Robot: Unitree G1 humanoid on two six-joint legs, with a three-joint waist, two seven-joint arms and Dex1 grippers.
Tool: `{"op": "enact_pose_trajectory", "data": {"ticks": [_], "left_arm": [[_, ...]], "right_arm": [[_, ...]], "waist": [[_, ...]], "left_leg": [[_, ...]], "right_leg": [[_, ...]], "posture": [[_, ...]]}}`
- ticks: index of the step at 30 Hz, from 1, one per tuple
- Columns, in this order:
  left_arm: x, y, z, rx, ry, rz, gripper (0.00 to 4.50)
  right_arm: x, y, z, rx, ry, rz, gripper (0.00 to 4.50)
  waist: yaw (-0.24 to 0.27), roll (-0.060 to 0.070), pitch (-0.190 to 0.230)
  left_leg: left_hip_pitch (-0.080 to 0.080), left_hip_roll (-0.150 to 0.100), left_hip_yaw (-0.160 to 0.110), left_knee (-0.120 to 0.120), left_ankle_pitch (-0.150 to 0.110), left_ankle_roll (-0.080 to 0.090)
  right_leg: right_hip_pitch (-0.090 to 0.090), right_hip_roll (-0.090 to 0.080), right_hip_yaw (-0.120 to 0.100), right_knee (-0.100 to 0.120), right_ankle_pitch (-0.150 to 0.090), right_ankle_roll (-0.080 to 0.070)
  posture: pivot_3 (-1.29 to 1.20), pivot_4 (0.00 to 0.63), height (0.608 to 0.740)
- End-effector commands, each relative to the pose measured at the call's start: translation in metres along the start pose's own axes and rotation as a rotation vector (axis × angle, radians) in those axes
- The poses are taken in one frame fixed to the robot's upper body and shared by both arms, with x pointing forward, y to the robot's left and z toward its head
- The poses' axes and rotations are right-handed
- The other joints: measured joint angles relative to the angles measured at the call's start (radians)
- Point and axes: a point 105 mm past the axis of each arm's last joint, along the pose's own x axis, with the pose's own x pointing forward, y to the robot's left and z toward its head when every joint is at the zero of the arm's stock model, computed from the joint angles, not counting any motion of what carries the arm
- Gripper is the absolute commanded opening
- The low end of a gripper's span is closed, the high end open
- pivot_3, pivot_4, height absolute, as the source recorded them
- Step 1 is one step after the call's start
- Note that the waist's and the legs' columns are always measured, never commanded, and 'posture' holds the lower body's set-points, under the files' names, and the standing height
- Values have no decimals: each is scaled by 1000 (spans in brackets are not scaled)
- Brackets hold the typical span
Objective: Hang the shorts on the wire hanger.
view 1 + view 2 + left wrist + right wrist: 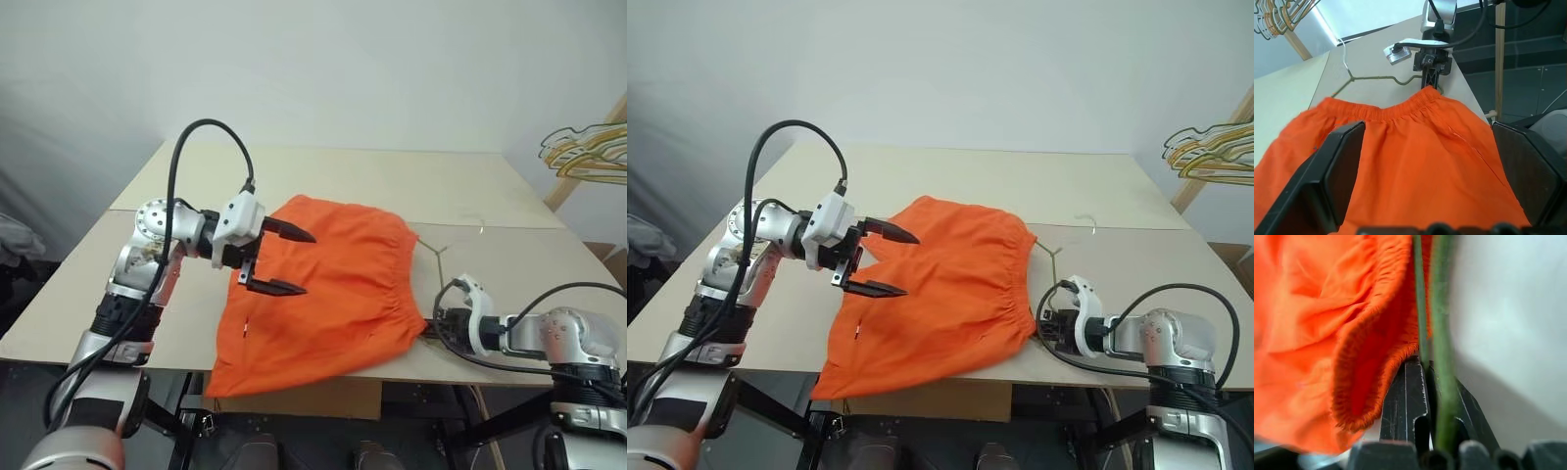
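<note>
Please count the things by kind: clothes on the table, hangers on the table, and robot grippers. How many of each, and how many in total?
Shorts: 1
Wire hanger on the table: 1
Grippers: 2, left and right
Total: 4
More hangers hang bunched beyond the table; their number cannot be told.

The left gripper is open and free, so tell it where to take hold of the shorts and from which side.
Grip the gathered waistband of the shorts, probably near its far end, coming from above. That ridged hem lies beside the wire hanger, which the right gripper pinches at the near end. The left gripper hovers open over the flat middle, which offers no edge.
</note>
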Motion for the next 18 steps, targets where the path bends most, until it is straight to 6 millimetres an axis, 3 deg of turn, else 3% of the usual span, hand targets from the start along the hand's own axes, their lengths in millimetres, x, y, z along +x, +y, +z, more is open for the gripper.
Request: {"op": "enact_pose_trajectory", "data": {"ticks": [1, 6, 10, 14, 18], "left_arm": [[-1, 6, 10, 54, -6, 0, 4470], [-12, 13, 8, 70, 29, 1, 4470], [-25, 32, 12, 118, 77, 39, 4470], [-33, 55, 21, 187, 104, 99, 4470], [-39, 75, 31, 259, 133, 141, 4470]], "right_arm": [[-23, -1, 37, -325, -157, -171, 0], [-46, 12, 70, -751, -242, -297, 0], [-60, 38, 97, -1010, -271, -310, 0], [-63, 62, 109, -1153, -245, -270, 0], [-59, 84, 103, -1234, -160, -173, 0]], "waist": [[0, 0, 0], [-15, 0, 0], [-39, 0, 0], [-55, 0, 0], [-59, 1, 0]], "left_leg": [[-1, 0, 0, 0, 0, 0], [-4, 0, 1, 0, 0, 0], [-7, 0, 1, 0, 0, 0], [-7, 0, 1, 0, 0, 0], [-10, 0, 1, 0, 0, 0]], "right_leg": [[-1, 0, 0, 0, 0, 0], [-5, -1, 1, 0, 0, 0], [-10, 0, 1, 2, 0, -1], [-10, 0, 2, 2, 0, -1], [-12, 0, 1, 2, 0, -1]], "posture": [[133, 0, 740], [86, 0, 740], [75, 0, 740], [55, 0, 740], [34, 0, 740]]}}
